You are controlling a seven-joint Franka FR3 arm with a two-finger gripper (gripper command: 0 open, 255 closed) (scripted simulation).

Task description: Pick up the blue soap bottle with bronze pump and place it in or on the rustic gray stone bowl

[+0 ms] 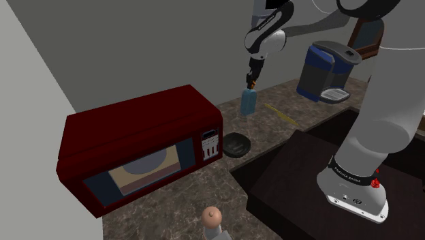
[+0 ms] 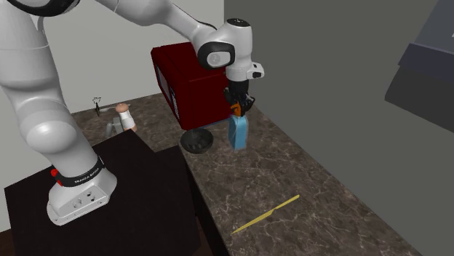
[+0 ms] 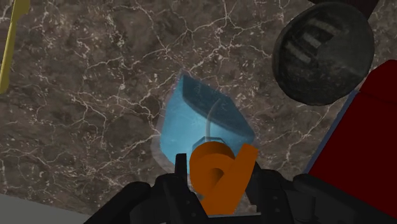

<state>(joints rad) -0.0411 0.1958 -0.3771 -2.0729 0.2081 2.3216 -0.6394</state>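
Observation:
A translucent blue soap bottle (image 1: 248, 103) (image 2: 238, 134) (image 3: 197, 114) with an orange-bronze pump (image 3: 219, 175) stands upright on the dark marble counter beside the red microwave. My black gripper (image 1: 251, 84) (image 2: 236, 109) (image 3: 219, 188) comes straight down on it, shut on the pump. I cannot tell whether the bottle's base still touches the counter. The dark grey stone bowl (image 1: 236, 144) (image 2: 197, 141) (image 3: 323, 51) sits a short way off, by the microwave's front corner near the counter edge.
The red microwave (image 1: 136, 150) (image 2: 193, 84) stands close to the bottle and bowl. A blue-grey coffee machine (image 1: 327, 71) sits farther along the counter. A thin yellow utensil (image 1: 280, 112) (image 2: 265, 214) (image 3: 11, 44) lies flat. A small pink-capped bottle (image 1: 212, 221) (image 2: 126, 116) stands near the counter's front.

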